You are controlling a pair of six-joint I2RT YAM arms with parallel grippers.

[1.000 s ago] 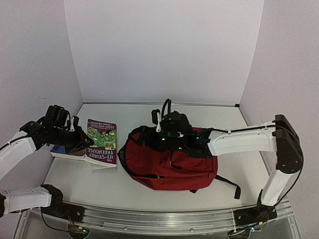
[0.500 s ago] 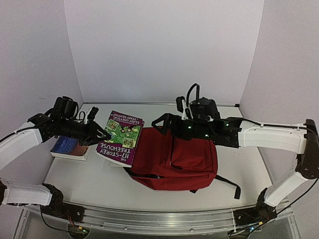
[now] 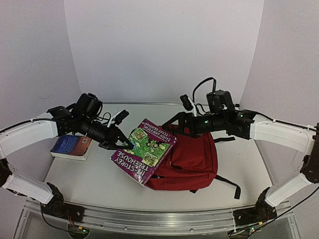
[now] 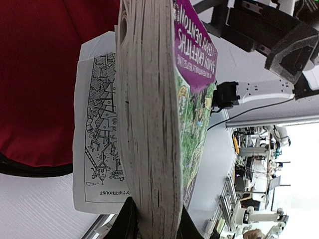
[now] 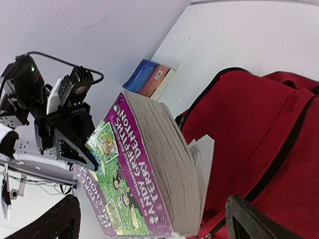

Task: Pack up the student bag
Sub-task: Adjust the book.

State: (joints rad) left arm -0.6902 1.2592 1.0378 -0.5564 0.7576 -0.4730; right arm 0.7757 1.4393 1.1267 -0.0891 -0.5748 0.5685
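Observation:
The student bag (image 3: pixel 194 159) lies flat at the table's centre, dark red with black zippers (image 5: pixel 264 139). My left gripper (image 3: pixel 122 144) is shut on a thick purple-and-green paperback (image 3: pixel 147 154), holding it tilted in the air over the bag's left edge. In the left wrist view the book's page block (image 4: pixel 149 124) fills the middle, clamped at the bottom between the fingers (image 4: pixel 124 224), with a loose page hanging over the red fabric (image 4: pixel 40 74). My right gripper (image 3: pixel 173 123) hovers open above the bag, facing the book (image 5: pixel 144 169) and gripping nothing.
A blue book (image 3: pixel 72 147) lies on the table at the left, near the wall (image 5: pixel 149 79). A black strap (image 3: pixel 232 185) trails from the bag's right side. White walls close in the table on three sides.
The left arm has lifted the paperback off the table and carried it right, up to the bag's left edge. The right arm has risen off the bag, drawn back to the right and opened wider.

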